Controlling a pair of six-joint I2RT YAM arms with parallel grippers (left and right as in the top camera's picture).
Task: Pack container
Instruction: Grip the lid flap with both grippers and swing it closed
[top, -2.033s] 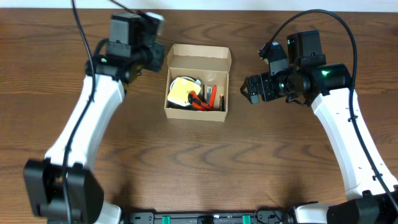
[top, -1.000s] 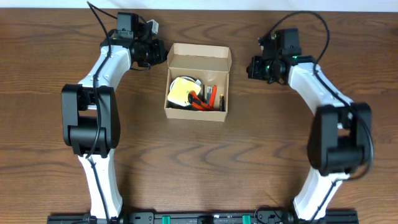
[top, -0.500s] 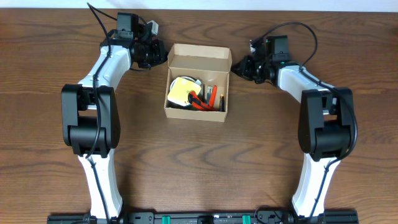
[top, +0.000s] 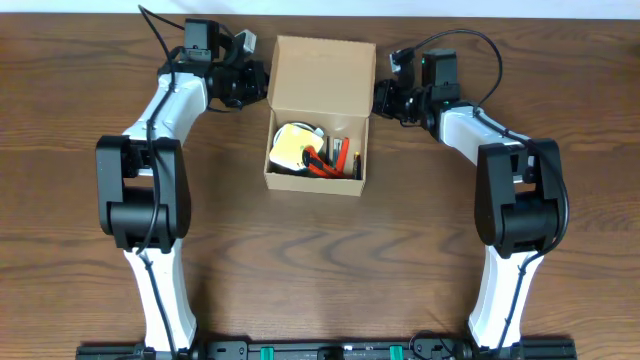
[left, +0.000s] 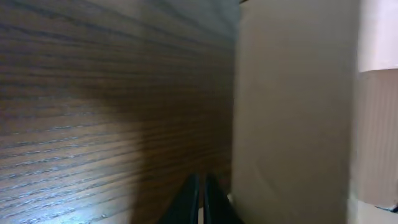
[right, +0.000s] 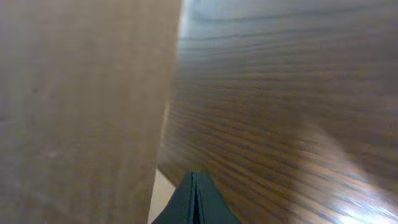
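Note:
The container (top: 315, 186), a tan cardboard box, stands open at the table's middle back. Its lid flap (top: 322, 75) is tilted up over the rear wall. Inside lie a yellow pad (top: 290, 148) and red and black items (top: 336, 160). My left gripper (top: 262, 85) is shut with nothing in it, at the flap's left edge. My right gripper (top: 380, 100) is shut and empty at the flap's right edge. In the left wrist view the shut gripper (left: 200, 200) points along cardboard (left: 292, 112). In the right wrist view the shut gripper (right: 194, 200) lies beside cardboard (right: 81, 106).
The brown wooden table (top: 320, 270) runs out just behind the box at the top of the overhead view. Both white arms reach from the front edge up each side of the box, with black cables looping near the wrists.
The lid flap has swung up from lying back behind the box. My right gripper has moved left to the flap's right edge. The left gripper has moved down and sideways.

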